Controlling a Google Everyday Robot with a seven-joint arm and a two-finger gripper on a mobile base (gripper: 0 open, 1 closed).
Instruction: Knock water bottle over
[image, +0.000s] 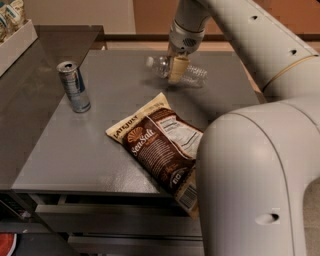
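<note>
1. The small clear ribbed plastic water bottle (196, 74) lies on its side on the grey metal table (90, 155), upper middle of the frame. Its white cap points left and its midsection is hidden.
2. The tan-tipped gripper (177, 70) hangs right in front of the bottle, tip down near the tabletop. It is wide open; whether it touches the bottle cannot be told.
3. The silver-blue metal can (74, 86) stands upright at the left, well apart.
4. The brown-and-cream snack bag (155, 142) lies at the centre, its lower corner partly hidden behind the bulky white robot arm (250, 185).
5. A white bin (17, 42) at the upper left is cut off by the frame.
</note>
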